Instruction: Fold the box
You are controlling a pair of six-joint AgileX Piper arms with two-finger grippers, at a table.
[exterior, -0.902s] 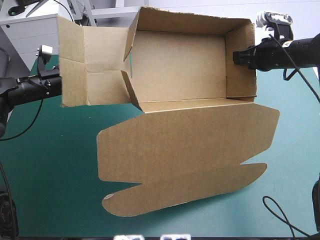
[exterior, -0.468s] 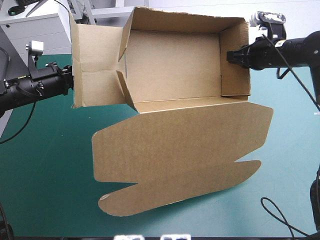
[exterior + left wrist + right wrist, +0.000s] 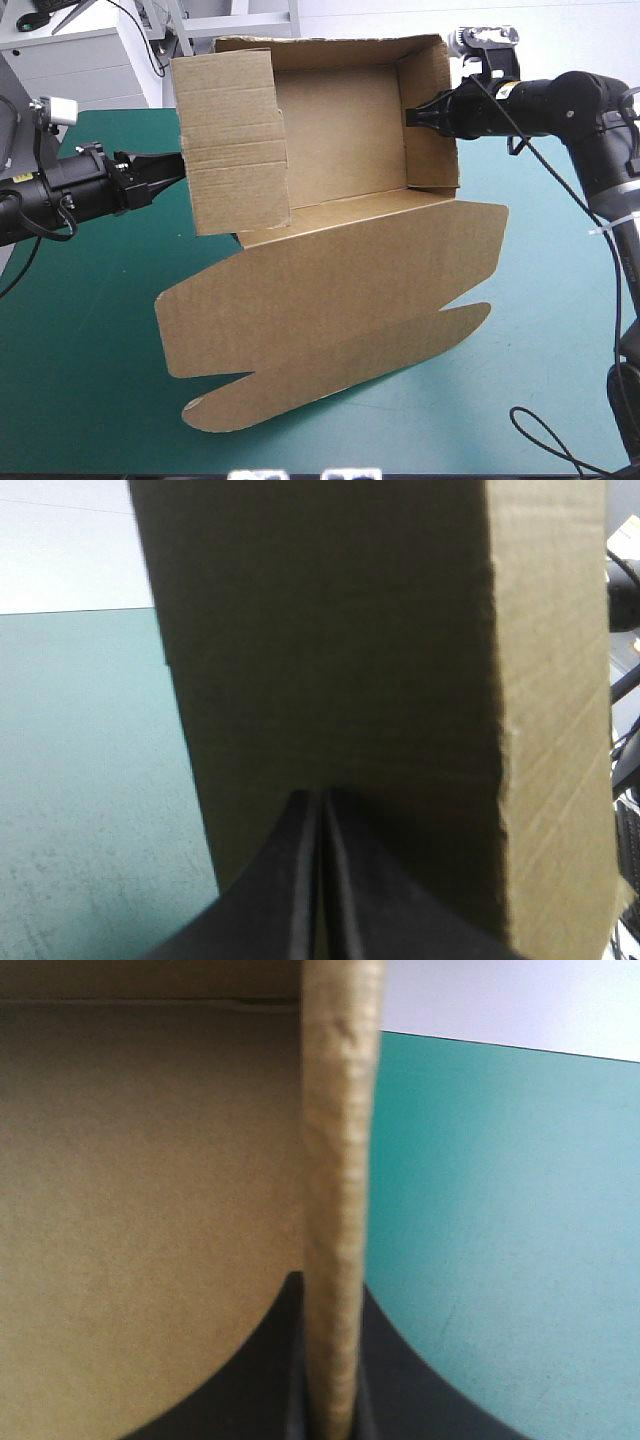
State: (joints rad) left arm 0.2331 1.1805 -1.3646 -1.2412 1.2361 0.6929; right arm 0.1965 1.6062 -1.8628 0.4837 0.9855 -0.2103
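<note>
Both arms touched the brown cardboard box (image 3: 340,140), upper centre of the frame.
The left end effector (image 3: 180,167) pushed its left flap; the right end effector (image 3: 410,117) pinched the right wall.

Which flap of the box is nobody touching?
The lid, the big flap spread out in front. The left gripper pushes the left flap, the right gripper pinches the right wall.

The brown box (image 3: 340,270) of cut board looks matt and papery, its cut edge rough and fibrous, while the teal-green table cover (image 3: 90,330) is matt and faintly grainy.
</note>
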